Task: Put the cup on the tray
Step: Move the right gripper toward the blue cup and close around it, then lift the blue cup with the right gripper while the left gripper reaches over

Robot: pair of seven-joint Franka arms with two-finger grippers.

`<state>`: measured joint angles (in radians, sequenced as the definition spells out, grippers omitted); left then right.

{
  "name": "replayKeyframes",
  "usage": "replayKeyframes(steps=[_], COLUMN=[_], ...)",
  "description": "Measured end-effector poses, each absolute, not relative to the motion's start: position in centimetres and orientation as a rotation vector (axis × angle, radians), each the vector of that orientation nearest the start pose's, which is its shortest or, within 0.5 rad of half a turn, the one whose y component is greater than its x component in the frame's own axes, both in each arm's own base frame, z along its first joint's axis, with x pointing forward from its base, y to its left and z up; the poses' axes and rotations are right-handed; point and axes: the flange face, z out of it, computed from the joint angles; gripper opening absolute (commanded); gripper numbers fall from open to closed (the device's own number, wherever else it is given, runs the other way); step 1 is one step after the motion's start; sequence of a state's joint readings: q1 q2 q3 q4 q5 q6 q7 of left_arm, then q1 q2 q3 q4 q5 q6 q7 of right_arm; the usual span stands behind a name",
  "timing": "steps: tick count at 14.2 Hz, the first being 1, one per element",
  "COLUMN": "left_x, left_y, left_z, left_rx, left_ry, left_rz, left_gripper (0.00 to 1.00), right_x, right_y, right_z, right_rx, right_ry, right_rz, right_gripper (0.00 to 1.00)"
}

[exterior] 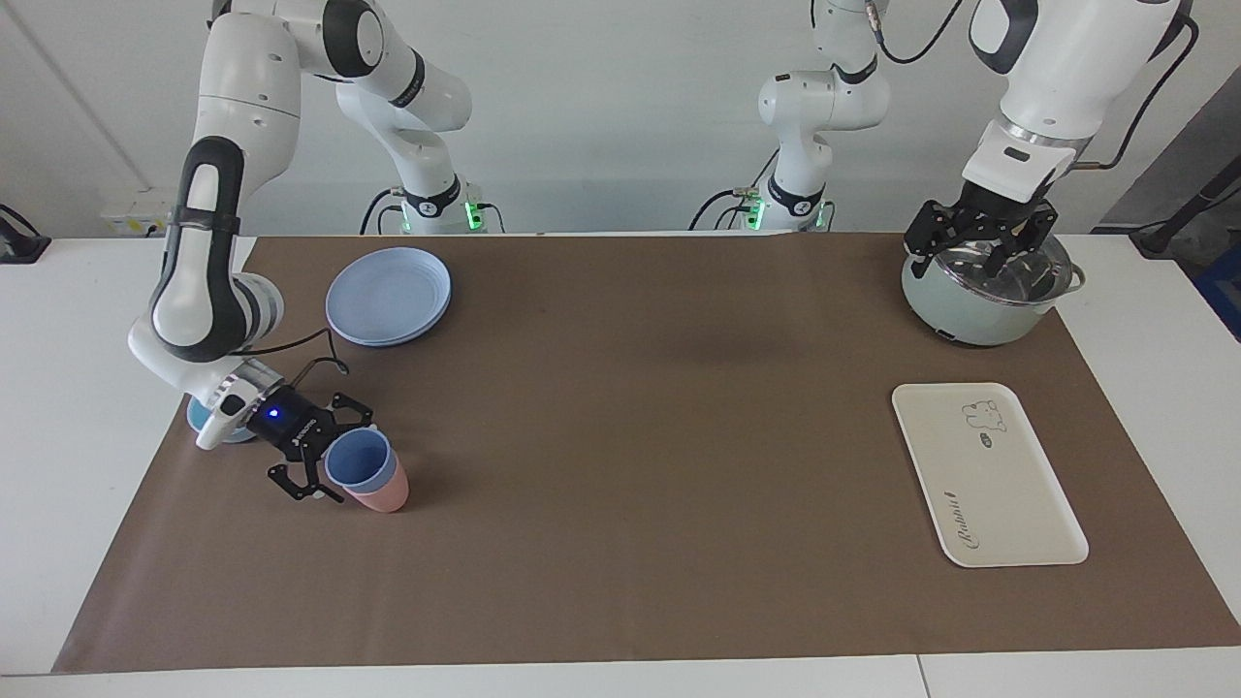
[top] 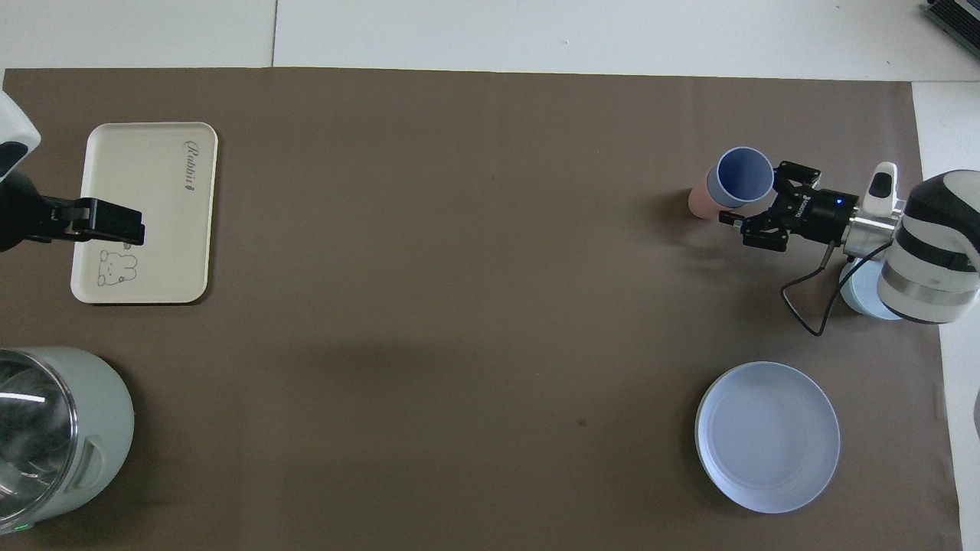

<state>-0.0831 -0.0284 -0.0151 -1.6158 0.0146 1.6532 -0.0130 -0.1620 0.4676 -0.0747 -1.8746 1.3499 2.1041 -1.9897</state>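
Periwinkle-blue tapered plastic cup (exterior: pixel 359 460) sits nested in a salmon-pink tumbler (exterior: pixel 380 496); the right gripper (exterior: pixel 325 458) brackets its rim with fingers spread, not clamped, probably to lift it free. Cream rectangular tray (exterior: pixel 989 475) lies bare at the left arm's end, open brown mat (exterior: pixel 659 436) between. Left gripper (exterior: pixel 979 242) waits over the tray, fingers unreadable.

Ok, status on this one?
Right tool open beside blue cup, which is nested in pink cup. Left tool waits over tray. Tray bare.
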Motion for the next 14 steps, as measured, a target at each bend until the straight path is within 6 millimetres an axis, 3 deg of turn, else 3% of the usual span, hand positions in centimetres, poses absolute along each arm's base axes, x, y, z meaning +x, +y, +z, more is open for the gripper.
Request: replayKeyframes(steps=[5, 6, 7, 8, 14], left_x=[55.1, 55.1, 55.1, 55.1, 55.3], left_y=[-5.3, -5.3, -5.3, -5.3, -5.4], left_z=[62.7, 62.7, 62.7, 62.7, 62.8], left_rx=[-3.126, -3.126, -3.126, -3.126, -3.128], left_ry=[0.134, 0.134, 0.134, 0.134, 0.136], left_rz=[-0.106, -0.106, -0.106, -0.106, -0.135], left_gripper=[1.0, 1.0, 1.0, 1.0, 0.98], right_x=[63.0, 63.1, 63.1, 63.1, 63.5], right_y=[-8.1, -8.1, -8.1, -8.2, -8.4], right_z=[26.9, 26.8, 26.8, 26.8, 27.3], right_rx=[-2.092, -2.094, -2.103, -2.107, -2.128], right_ry=[-0.973, -0.972, -0.969, -0.967, -0.972], right_rz=[-1.044, -1.046, -1.049, -1.058, -1.136], right_gripper=[1.0, 0.91, 0.15, 0.0, 0.0])
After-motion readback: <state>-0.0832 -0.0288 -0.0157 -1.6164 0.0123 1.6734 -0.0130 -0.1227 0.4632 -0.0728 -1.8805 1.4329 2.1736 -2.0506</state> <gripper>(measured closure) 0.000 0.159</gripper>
